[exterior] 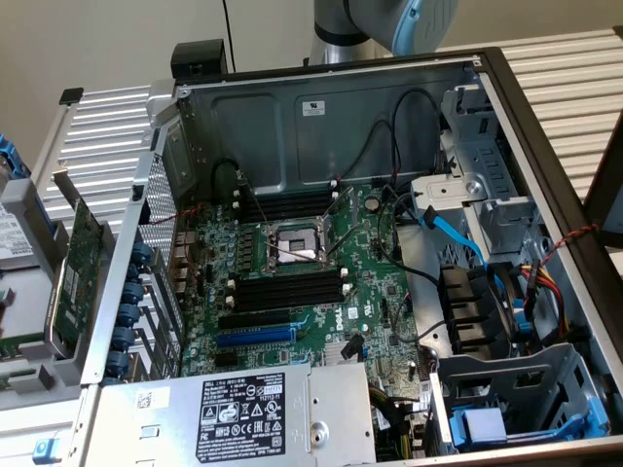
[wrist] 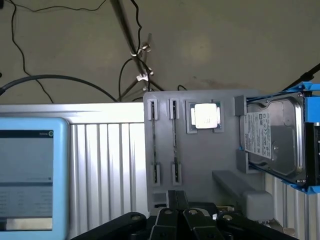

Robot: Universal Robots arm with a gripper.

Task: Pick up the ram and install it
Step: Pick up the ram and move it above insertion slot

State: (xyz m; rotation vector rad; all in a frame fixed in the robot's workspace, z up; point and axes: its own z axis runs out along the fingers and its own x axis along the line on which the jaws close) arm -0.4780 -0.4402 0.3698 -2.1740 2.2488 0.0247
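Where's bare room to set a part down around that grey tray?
Ribbed metal tabletop between the blue-framed screen and grey holder tray is bare. Crowded beside the silver hard drive in its blue carrier.

Glossy green motherboard (exterior: 321,292), seemingly matt steel case (exterior: 389,107)

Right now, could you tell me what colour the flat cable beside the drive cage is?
Blue flat cable; clearest in the exterior view.

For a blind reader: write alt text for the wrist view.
A grey parts tray stands ahead, holding two RAM sticks edge-on in slots, a CPU in a square pocket and a hard drive in a blue carrier. The dark claw sits at the frame's lower edge, and a blue-framed screen stands beside the tray.
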